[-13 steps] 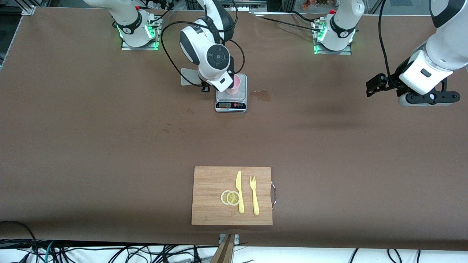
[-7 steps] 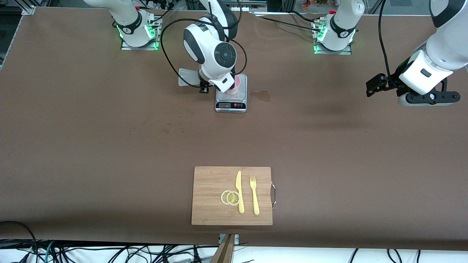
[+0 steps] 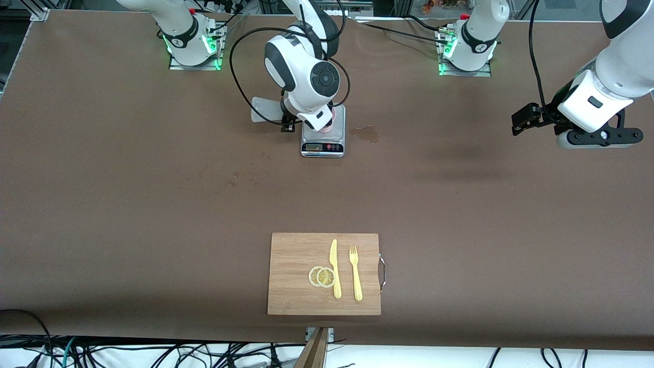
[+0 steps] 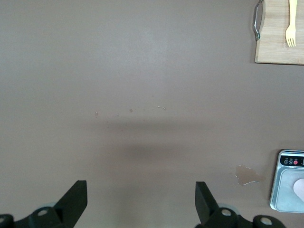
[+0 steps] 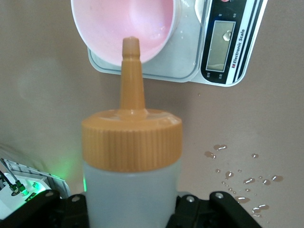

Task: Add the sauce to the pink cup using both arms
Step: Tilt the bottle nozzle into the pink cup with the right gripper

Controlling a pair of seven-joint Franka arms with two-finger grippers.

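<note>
The pink cup [image 5: 123,23] stands on a small kitchen scale [image 5: 223,42]. In the front view my right wrist hides most of the pink cup [image 3: 328,129]. My right gripper [image 5: 132,209] is shut on the sauce bottle [image 5: 132,190], a whitish bottle with an orange cap. Its nozzle [image 5: 131,71] points at the cup's mouth, with the tip at the rim. No sauce shows coming out. In the front view the bottle's base [image 3: 263,109] sticks out toward the right arm's end. My left gripper [image 3: 518,122] hangs open and holds nothing over bare table at the left arm's end, where that arm waits.
A wooden cutting board [image 3: 296,271] near the front edge carries a yellow knife [image 3: 334,268], a fork [image 3: 355,273] and two lemon slices [image 3: 322,276]. A wet stain [image 3: 365,134] lies beside the scale [image 3: 323,147], and droplets [image 5: 237,180] dot the table.
My right wrist has swung over the scale toward the left arm's end and now hides more of the cup, carrying the bottle with it. The left arm has not moved.
</note>
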